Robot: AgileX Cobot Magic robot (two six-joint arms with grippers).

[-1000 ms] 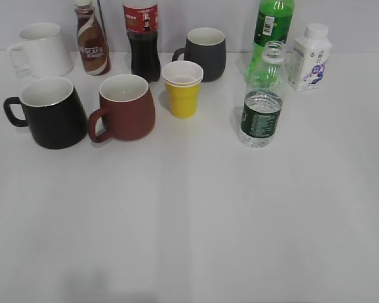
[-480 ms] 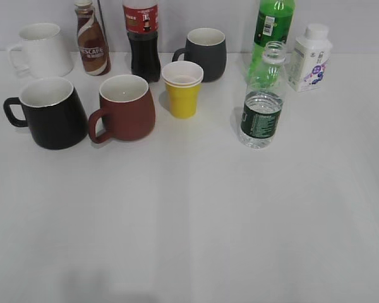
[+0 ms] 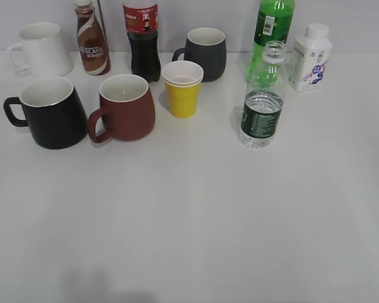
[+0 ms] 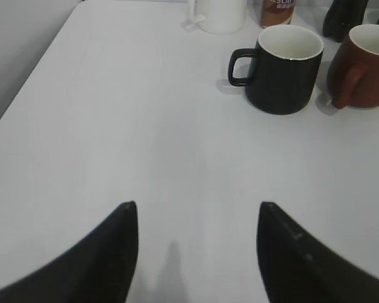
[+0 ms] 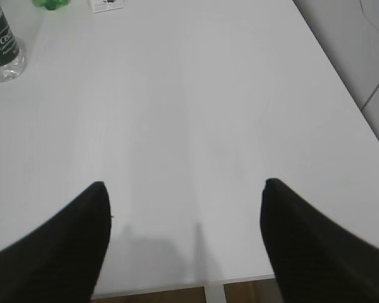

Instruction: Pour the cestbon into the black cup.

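The cestbon [image 3: 261,101], a clear uncapped water bottle with a dark green label, stands upright at the right of the table; its base shows in the right wrist view [image 5: 1,47]. The glossy black cup [image 3: 49,112] stands at the left with its handle to the left; it also shows in the left wrist view [image 4: 283,68]. My left gripper [image 4: 197,208] is open and empty over bare table, well short of the cup. My right gripper [image 5: 184,186] is open and empty near the table's front edge, far from the bottle. Neither gripper shows in the exterior view.
A brown mug [image 3: 123,107] stands beside the black cup. A yellow paper cup [image 3: 182,88], dark grey mug [image 3: 205,53], white mug [image 3: 41,49], Nescafe bottle [image 3: 91,39], cola bottle [image 3: 142,39], green soda bottle [image 3: 271,28] and white milk bottle [image 3: 311,57] stand behind.
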